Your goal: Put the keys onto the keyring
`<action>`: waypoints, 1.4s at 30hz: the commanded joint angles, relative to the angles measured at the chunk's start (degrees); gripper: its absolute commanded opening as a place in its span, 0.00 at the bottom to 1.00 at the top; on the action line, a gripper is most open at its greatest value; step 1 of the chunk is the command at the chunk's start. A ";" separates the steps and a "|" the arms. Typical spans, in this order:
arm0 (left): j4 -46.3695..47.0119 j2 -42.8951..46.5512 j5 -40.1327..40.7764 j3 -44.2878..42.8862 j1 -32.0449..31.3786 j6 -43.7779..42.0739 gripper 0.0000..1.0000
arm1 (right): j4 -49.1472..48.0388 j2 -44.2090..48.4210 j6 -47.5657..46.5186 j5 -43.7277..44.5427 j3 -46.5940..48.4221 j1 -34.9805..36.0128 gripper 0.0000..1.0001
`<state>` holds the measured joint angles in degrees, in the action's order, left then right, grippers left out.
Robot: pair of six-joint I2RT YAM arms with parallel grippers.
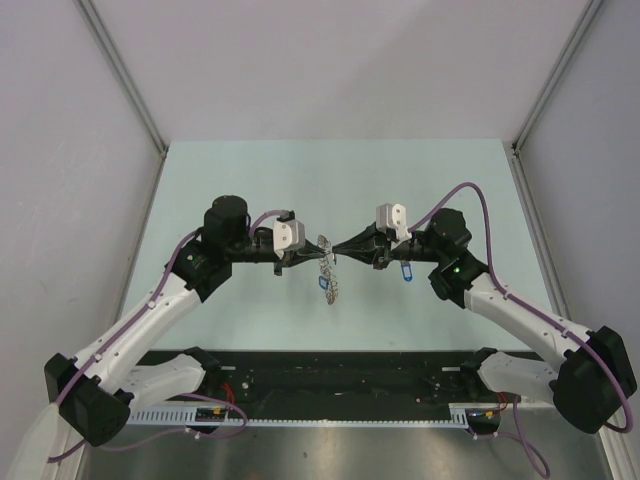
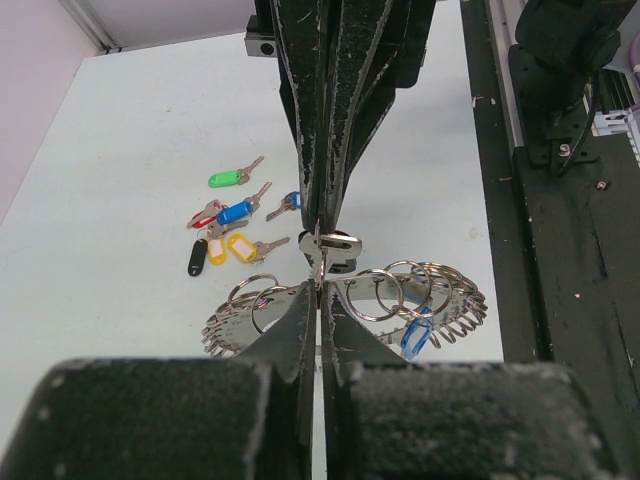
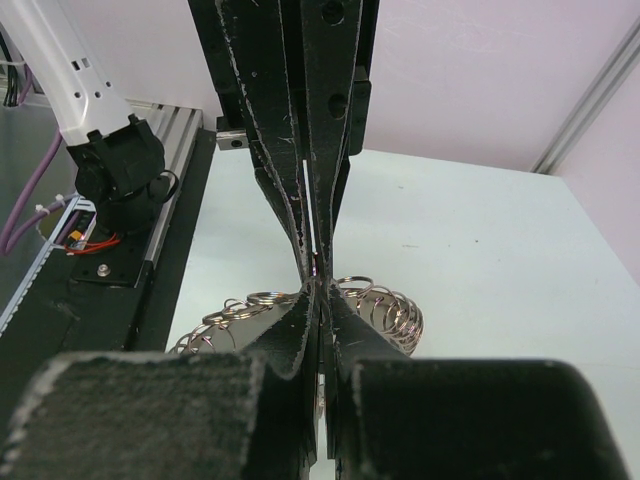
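The keyring (image 2: 445,300) is a flat metal ring edged with many small split rings. It hangs between both grippers above the table and also shows in the top view (image 1: 329,272) and the right wrist view (image 3: 400,312). A blue-tagged key (image 2: 415,335) hangs from it. My left gripper (image 2: 320,285) is shut on the ring's rim. My right gripper (image 2: 322,228) comes in opposite, tip to tip, shut on a small silver key (image 2: 338,244) at the rim. Loose keys lie on the table: green (image 2: 228,179), blue (image 2: 235,212), black (image 2: 196,256), yellow (image 2: 240,247).
The black base rail (image 2: 560,260) with cables runs along the near table edge. White walls and aluminium posts (image 1: 130,85) enclose the pale green table (image 1: 250,180). A blue tag (image 1: 405,270) shows under the right gripper (image 1: 345,248) in the top view.
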<state>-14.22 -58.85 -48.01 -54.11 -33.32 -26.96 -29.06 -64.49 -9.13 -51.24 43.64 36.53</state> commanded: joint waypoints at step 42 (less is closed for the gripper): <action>3.76 0.67 -1.47 -0.12 -0.34 -0.02 0.01 | -1.27 -0.02 -0.98 0.53 2.33 0.91 0.00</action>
<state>-14.24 -58.85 -47.92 -54.11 -33.32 -26.96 -28.80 -63.96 -9.10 -50.43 43.64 37.04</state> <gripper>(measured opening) 0.009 0.009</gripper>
